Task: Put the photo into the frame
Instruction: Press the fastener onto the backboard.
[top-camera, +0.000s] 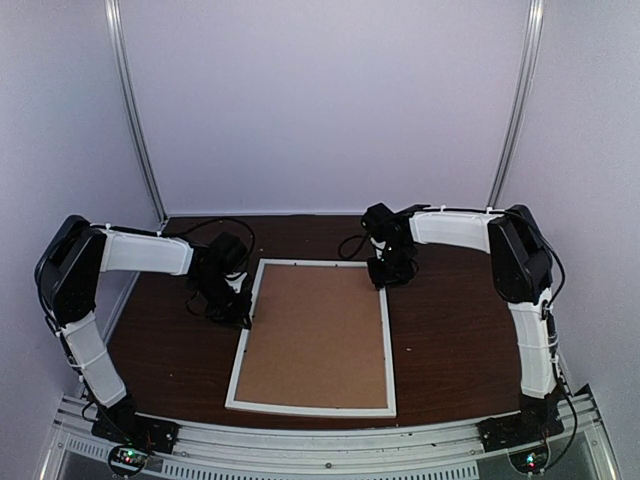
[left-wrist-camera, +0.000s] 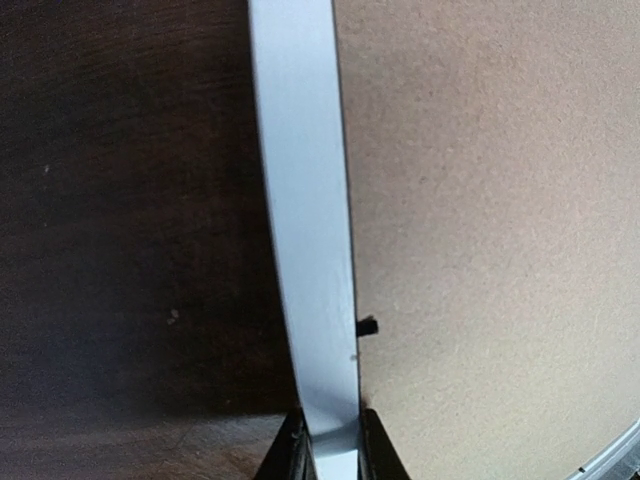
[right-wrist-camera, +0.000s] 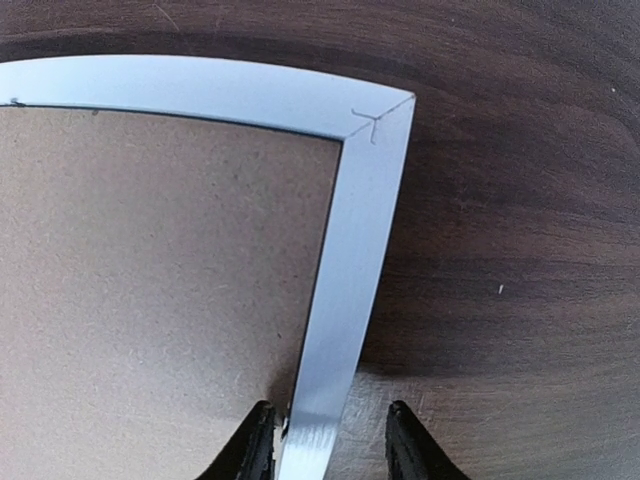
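Lying flat on the dark wooden bench (top-camera: 450, 350), the frame (top-camera: 310, 408) sits between the two arms, its opening filled by a plain brown backing board (top-camera: 315, 335). The left gripper (left-wrist-camera: 330, 455) is clenched on the frame's left rail. The white strip runs straight ahead from between its fingertips, with both fingers pressed against it. Bare bench lies on the gripper's outer side and the board on its inner side. The right gripper (right-wrist-camera: 335, 445) stands released astride the frame's right rail. The rail sits close against the finger on the board side, while a strip of bench shows between the rail and the outer finger. The frame's mitred far corner is just ahead of this gripper.
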